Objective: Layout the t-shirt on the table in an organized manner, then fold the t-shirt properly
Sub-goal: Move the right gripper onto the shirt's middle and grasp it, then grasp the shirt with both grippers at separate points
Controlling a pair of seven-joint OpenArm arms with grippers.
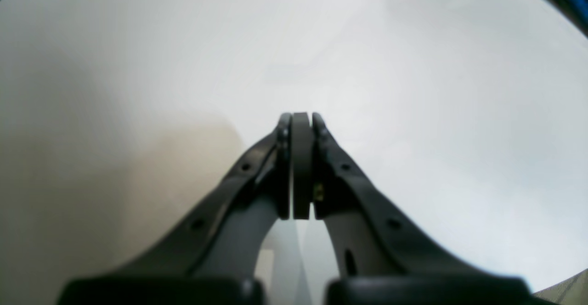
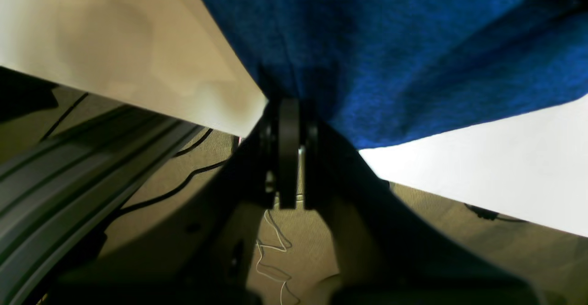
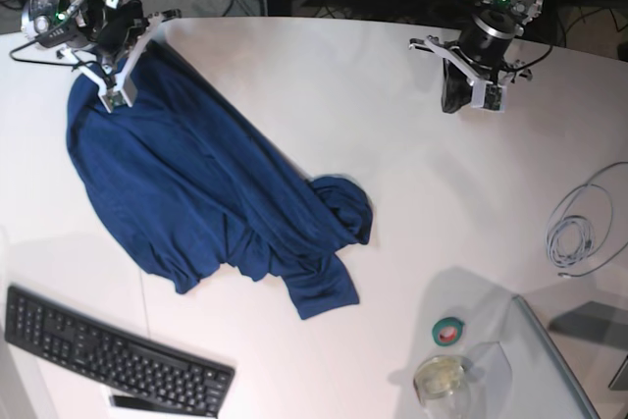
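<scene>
The dark navy t-shirt [image 3: 206,198] lies crumpled on the white table [image 3: 343,76], running from the far left corner toward the middle, with a bunched fold at its right end. My right gripper [image 3: 115,95] is at the shirt's far left corner, by the table edge. In the right wrist view its jaws [image 2: 288,105] are shut, with the blue fabric [image 2: 390,52] pinched at the tips. My left gripper [image 3: 454,103] hangs over bare table at the far right, well away from the shirt. Its jaws [image 1: 302,117] are shut on nothing.
A black keyboard [image 3: 108,355] lies at the near left. A green tape roll [image 3: 448,331], a small glass jar [image 3: 439,377] and a grey glassy panel [image 3: 559,370] sit at the near right. A coiled white cable [image 3: 579,233] lies right. Below the table edge are floor cables [image 2: 271,250].
</scene>
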